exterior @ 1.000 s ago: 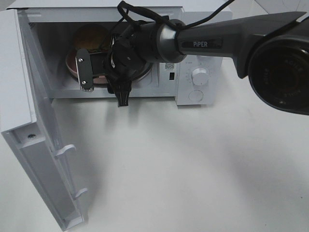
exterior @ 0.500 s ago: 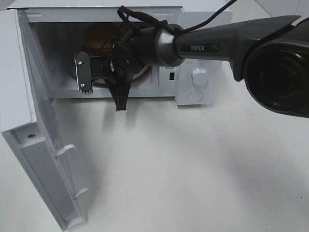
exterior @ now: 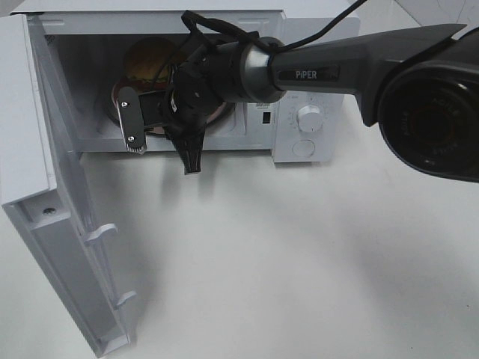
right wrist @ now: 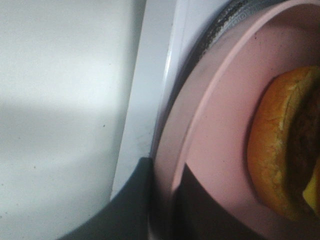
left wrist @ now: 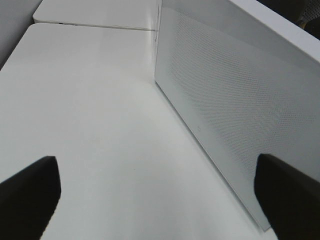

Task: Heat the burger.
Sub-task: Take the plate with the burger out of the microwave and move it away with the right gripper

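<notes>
We have the right fingers (right wrist: 162, 200) clamped on the pink plate's (right wrist: 220, 145) near rim at the microwave (exterior: 299, 90) mouth; the burger (exterior: 146, 61) sits on that plate, deeper inside, beyond the grip. Our left fingers (left wrist: 30, 192), spread wide, wait outside beside the open door (left wrist: 225, 110)

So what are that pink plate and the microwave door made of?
The pink plate looks like matte plastic or melamine: uniform colour, thin raised rim, soft sheen. The microwave door seems white painted metal or plastic around a dotted mesh window panel, smooth and faintly glossy.

High overview; wrist close-ups beside microwave (exterior: 299, 90)
</notes>
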### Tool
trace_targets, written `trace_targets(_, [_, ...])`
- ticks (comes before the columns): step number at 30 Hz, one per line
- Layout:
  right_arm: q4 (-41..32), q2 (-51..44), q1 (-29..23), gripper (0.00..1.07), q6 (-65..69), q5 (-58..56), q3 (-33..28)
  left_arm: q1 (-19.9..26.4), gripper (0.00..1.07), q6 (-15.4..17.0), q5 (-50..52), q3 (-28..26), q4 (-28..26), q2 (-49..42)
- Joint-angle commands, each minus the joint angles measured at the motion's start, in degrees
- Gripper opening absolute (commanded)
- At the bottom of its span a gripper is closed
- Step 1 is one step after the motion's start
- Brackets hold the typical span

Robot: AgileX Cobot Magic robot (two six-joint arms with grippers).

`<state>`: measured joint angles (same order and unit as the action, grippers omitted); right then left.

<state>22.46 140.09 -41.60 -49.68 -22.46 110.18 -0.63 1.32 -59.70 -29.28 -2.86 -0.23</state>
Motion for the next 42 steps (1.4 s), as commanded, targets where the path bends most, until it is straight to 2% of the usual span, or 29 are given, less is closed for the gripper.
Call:
trace_targets(1, [-0.52,-1.03,-0.46,0.00,-1.49,-2.01,0.46,0.23,0.98,0.11,0.40,0.29,-0.23,-1.20])
trace_targets(8, [-0.11,-4.64,-0.46,0.00,-3.90,-1.49,-3.09,0.23,0.98,0.11,0.40,0.29,-0.34,-1.20])
trace_targets(15, [-0.11,-10.49,-0.63,0.00,-4.64,3.09,-11.75,0.23,0.98,0.11,0.40,0.29,-0.34,-1.20])
trace_targets(29, [1.43,-18.68,-2.46,0.00,-5.39,8.77,-24.64,0.23,0.98,0.11,0.40,0.29,-0.34,-1.20])
trace_targets(31, [1.43,-21.43,-3.15,0.00,-5.56,10.20,-28.82,0.23,0.98,0.11,0.40,0.29,-0.34,-1.20])
trace_targets(34, [1.43,-22.17,-3.15,0.00,-5.61,10.66,-29.97,0.23,0.98,0.11,0.40,0.29,-0.34,-1.20])
trace_targets(36, [1.20,-24.92,-3.72,0.00,-5.61,12.95,-33.86,0.23,0.98,0.06,0.40,0.29,-0.34,-1.20])
trace_targets(42, [0.92,-27.56,-3.78,0.00,-5.61,15.01,-37.87,0.23,0.98,0.06,0.40,0.29,-0.34,-1.20])
